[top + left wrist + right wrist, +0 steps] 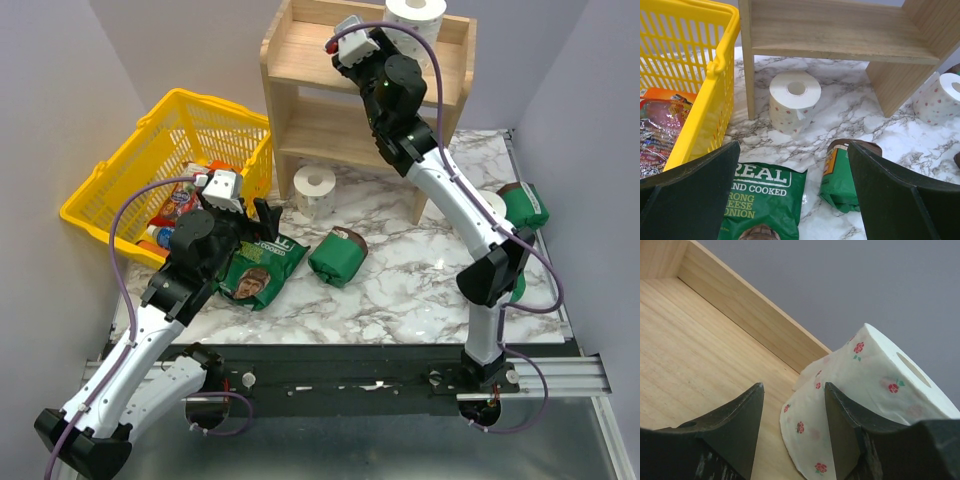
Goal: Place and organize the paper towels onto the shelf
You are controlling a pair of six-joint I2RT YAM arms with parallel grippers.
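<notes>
Marble table point(400, 290), wooden shelf point(300, 60), floral rolls point(416, 12).

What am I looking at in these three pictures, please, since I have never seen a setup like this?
These are two robot arms bolted at the near edge of a marble-patterned table. One picture looks down from above; the other two come from a camera on each wrist. The left end effector is open and holds nothing, hovering over a green snack bag beside a yellow basket. The right end effector is open at the top of the wooden shelf, next to a paper towel roll standing there, not gripped. Another roll stands on the table before the shelf, and a third beside its right side. Green wrapped packages also lie on the table.
</notes>
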